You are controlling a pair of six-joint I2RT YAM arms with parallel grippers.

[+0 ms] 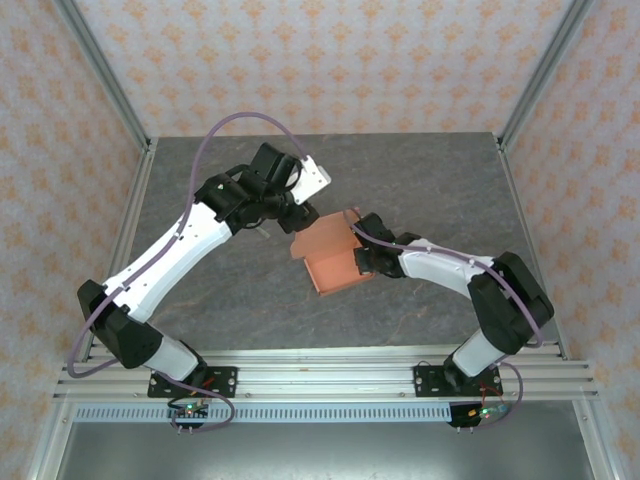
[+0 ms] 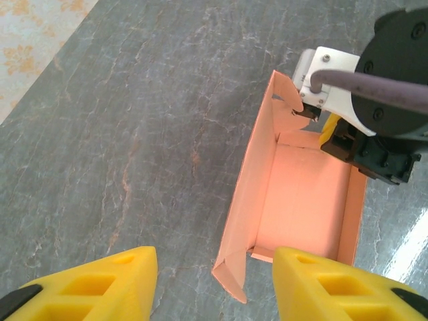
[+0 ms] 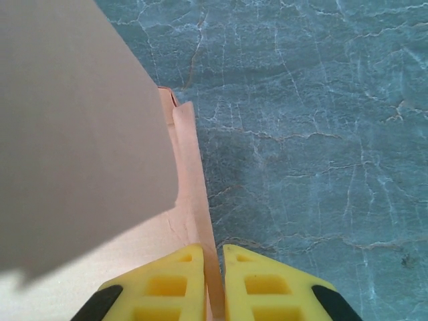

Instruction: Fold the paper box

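Top external view: the salmon-orange thin-card paper box sat near the middle of the grey marbled desk, partly formed. The white right arm reached it from 3 o'clock, the white left arm from 10 o'clock.

Right wrist view: the yellow right fingers were closed almost fully, with one thin upright wall of the box pinched edge-on between them. Judged purpose: to anchor the light card so it could not slide or spring flat while the other arm worked a flap. A broad panel of the box, in shade and looking grey, rose at 10 o'clock in this frame.

Left wrist view: the yellow left fingers stood roughly half apart and held nothing. They hovered over the box's near end, apparently lined up on the loose corner at 6 o'clock. Contact with the card: seemingly none.

Box appearance, left wrist view: an open-topped rectangular tray whose floor appeared to rest on the desk.
- Long wall at 9 o'clock upright; opposite long wall also upright.
- Far end wall raised, with a notched tab just beside the right arm's grip at 12 o'clock.
- Near end unfinished: end strip lying low, small triangular corner tab splayed outward.
- Creases crisp; no tears seen.
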